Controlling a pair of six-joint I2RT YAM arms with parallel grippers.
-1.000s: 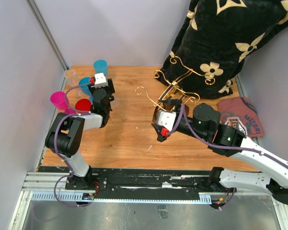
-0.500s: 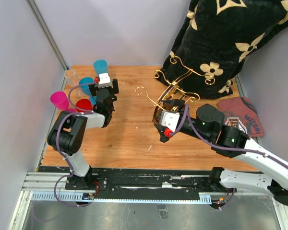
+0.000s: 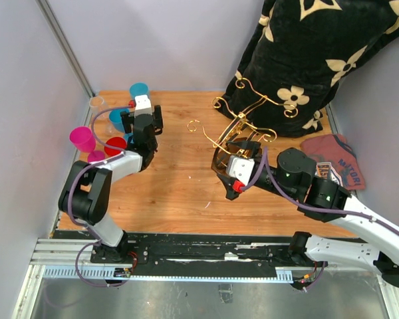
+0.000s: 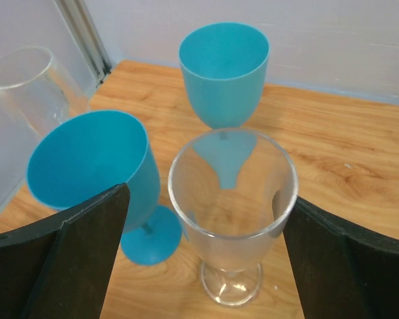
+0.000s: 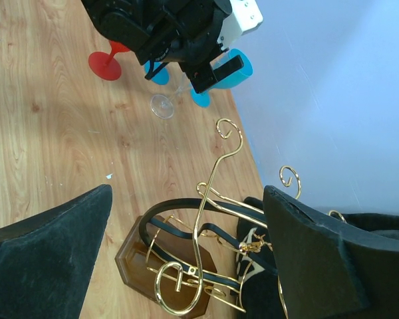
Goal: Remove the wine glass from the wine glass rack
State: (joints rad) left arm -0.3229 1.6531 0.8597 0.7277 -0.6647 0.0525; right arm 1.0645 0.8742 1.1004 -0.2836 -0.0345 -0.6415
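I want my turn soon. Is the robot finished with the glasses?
Not yet. The clear wine glass stands upright on the table, the left gripper open around it. No glass shows on the wine glass rack; the right gripper, open, holds nothing. Left: gripping the glass and putting it on the rack.

The wine glass (image 4: 233, 199) is clear and colourless, as is a second clear glass (image 4: 28, 83). Two goblets, near (image 4: 90, 169) and far (image 4: 224, 70), are turquoise; a pink goblet (image 3: 83, 139) is magenta and a red goblet (image 3: 115, 145) is bright red. The wine glass rack (image 5: 179, 292) is shiny gold wire on a dark brown base. The tabletop (image 3: 186, 193) shows honey-coloured wood grain. A blanket (image 3: 319, 60) is black with cream flower motifs. The fingers (image 4: 80, 259) are black.
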